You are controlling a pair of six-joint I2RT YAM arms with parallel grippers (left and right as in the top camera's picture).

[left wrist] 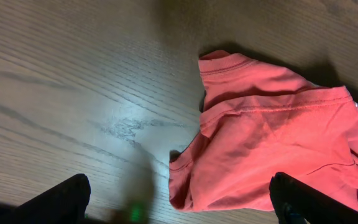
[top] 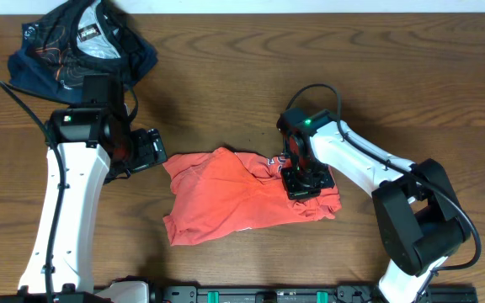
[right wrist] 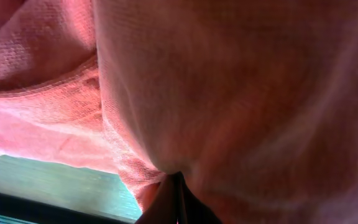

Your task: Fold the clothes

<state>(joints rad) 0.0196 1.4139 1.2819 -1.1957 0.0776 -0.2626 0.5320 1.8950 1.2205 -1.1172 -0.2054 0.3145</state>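
- Table: dark wood grain, carrying everything else.
- T-shirt: coral-red, lying crumpled near the table's middle, toward the front edge. Its long axis runs left to right in the overhead view, with the left end sagging a little toward the front. A trace of white print shows at its right end. Which way the neck points cannot be told.
- Dark garment: bunched in the far left corner, well apart from the T-shirt.
- Right gripper: sits on the T-shirt's right end. The right wrist view shows its fingertips pressed together with red cloth pinched between them.
- Left gripper: jaws spread wide and holding nothing, just beside the T-shirt's upper left corner. From the left wrist view, the cloth lies ahead and to the right of the gripper.
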